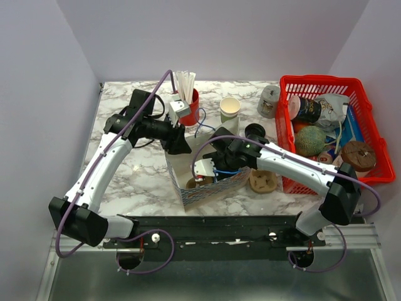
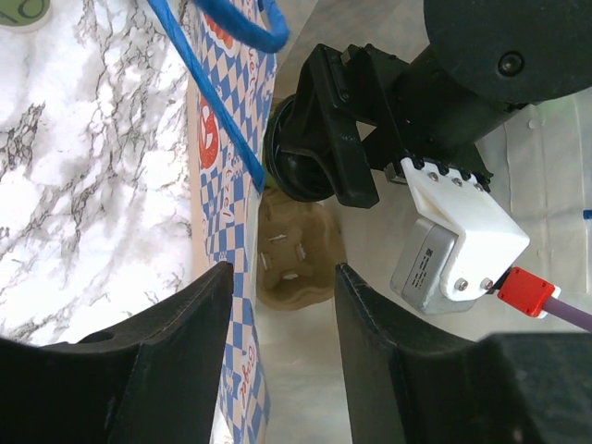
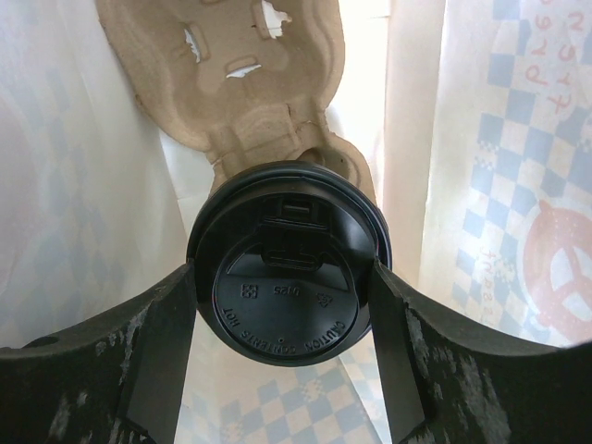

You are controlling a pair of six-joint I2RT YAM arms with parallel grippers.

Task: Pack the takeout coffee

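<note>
Right gripper [image 3: 282, 296] clamps black lid [image 3: 287, 240] inside paper bag [image 3: 518, 185], pulp tray [image 3: 231, 92] just beyond; left gripper [image 2: 282, 287] wide, astride its wall.

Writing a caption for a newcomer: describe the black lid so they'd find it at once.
Start at the blue-and-white checked paper bag standing open in the middle of the marble table. The right gripper reaches into it, shut on the black lid. It is the only round black disc there, lettered on top, with the brown pulp tray beyond it.
</note>
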